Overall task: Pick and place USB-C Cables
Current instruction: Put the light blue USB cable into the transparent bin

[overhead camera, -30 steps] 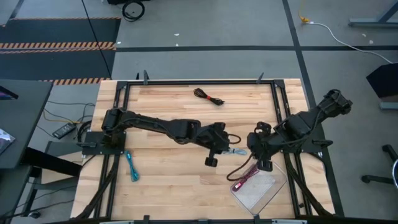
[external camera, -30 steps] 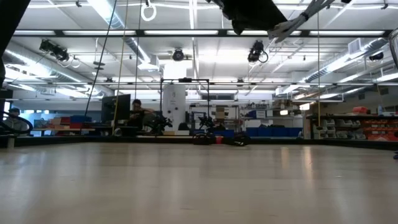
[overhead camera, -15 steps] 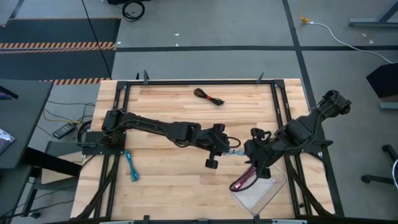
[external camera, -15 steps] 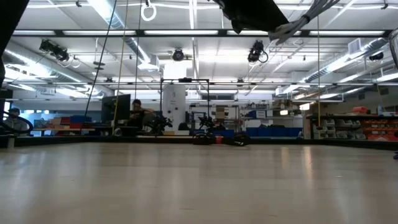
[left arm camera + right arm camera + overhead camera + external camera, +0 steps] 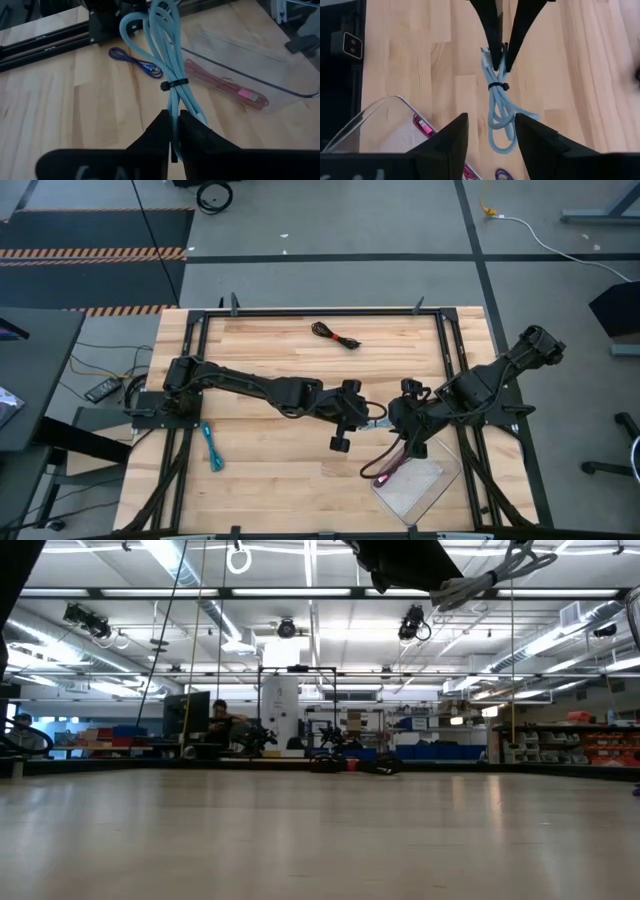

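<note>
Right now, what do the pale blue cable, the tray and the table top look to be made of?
The pale blue cable in the left gripper looks like woven, braided fabric, bending in soft loops, cinched by a thin black tie. The tray seems clear rigid plastic: the wood shows through its walls. The table top looks like light wooden planks joined in strips, with visible grain and a matte finish.

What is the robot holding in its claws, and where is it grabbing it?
The left claw pinches the pale blue cable by one end, near its black tie. The right claw is open, holding nothing.

Bright, even overhead light; blurred wrist-view foregrounds.
</note>
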Robot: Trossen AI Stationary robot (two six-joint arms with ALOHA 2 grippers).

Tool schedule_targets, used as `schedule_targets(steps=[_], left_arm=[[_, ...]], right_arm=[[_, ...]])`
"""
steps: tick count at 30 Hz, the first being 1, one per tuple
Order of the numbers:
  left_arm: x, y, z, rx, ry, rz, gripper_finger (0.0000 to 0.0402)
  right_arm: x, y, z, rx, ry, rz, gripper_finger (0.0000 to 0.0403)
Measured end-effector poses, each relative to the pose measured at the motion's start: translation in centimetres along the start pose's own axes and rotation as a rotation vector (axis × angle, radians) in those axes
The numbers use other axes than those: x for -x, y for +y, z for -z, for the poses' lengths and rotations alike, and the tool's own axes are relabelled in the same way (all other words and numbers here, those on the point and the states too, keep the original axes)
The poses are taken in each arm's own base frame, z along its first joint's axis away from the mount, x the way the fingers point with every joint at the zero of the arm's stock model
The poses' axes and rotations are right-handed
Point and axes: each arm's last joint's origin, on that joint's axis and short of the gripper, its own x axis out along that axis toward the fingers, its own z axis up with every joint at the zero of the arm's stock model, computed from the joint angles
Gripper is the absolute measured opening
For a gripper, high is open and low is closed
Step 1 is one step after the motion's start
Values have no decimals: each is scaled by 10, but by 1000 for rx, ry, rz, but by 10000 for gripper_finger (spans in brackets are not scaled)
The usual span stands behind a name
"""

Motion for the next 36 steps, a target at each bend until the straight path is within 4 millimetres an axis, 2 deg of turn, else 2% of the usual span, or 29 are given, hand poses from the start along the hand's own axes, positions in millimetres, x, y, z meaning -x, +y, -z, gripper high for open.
schedule_targets(steps=[3,11,16,19,24,25,29,36], left_arm=[[0,-2,0,-2,-1,0,24],[1,-7,-3,-7,-21,7,26],[1,-6,-3,-5,-26,2,27],[1,-7,-3,-6,-26,3,27],[1,-5,-4,-5,-31,-3,32],[1,-5,-4,-5,-31,-3,36],[0,-3,-3,-2,-23,-30,55],[2,11,9,-9,116,-224,102]], right_arm=[[-1,-1,1,-1,2,4,170],[-29,-10,12,-9,73,65,170],[-36,-15,12,-18,55,97,165],[-36,-14,11,-2,44,91,138],[-36,-13,11,2,42,86,24],[-36,-13,11,7,40,88,16],[-36,-13,13,-20,55,81,11],[-33,-13,25,-48,190,68,9]])
